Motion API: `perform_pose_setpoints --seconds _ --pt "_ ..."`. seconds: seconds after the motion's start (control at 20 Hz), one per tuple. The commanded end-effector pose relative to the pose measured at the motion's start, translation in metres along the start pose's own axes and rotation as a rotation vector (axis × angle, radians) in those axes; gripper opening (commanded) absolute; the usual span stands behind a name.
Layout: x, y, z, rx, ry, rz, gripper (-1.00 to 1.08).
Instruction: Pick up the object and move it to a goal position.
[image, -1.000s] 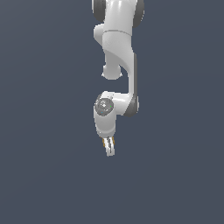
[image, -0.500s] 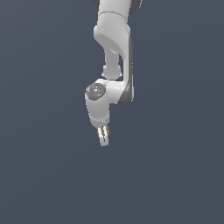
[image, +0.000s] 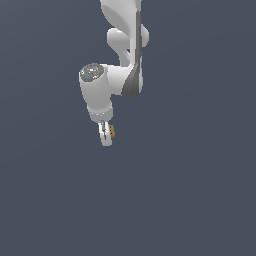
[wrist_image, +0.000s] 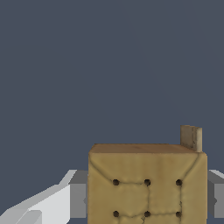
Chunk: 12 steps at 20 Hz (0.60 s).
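The object is a tiny tan-brown cube (image: 112, 132) with dark dot marks on its face (wrist_image: 147, 183). It sits between the fingers of my white gripper (image: 106, 135), which is shut on it. In the wrist view the cube fills the space between the two fingers (wrist_image: 52, 205), one on each side. The arm (image: 122, 45) reaches down, and gripper and cube are held in mid-air over the plain dark grey ground.
Only a flat, uniform dark grey background (image: 200, 190) surrounds the arm in both views. No goal marker and no other object shows.
The arm has risen and swung toward the exterior view's left, carrying the cube with it. The wrist has rotated; the gripper stays shut on the cube.
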<state>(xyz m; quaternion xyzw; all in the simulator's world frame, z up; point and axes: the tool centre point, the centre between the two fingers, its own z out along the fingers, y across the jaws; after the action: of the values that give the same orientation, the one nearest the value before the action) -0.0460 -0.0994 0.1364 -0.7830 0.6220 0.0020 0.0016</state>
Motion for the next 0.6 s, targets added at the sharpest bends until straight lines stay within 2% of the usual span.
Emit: perform_pose_setpoints --seconds 0.0,0.55 --pt "0.008 0.016 -0.020 0.001 -0.001 0.000 -1.00" --pt "0.046 0.081 -0.104 0.000 0.001 0.001 -1.00"
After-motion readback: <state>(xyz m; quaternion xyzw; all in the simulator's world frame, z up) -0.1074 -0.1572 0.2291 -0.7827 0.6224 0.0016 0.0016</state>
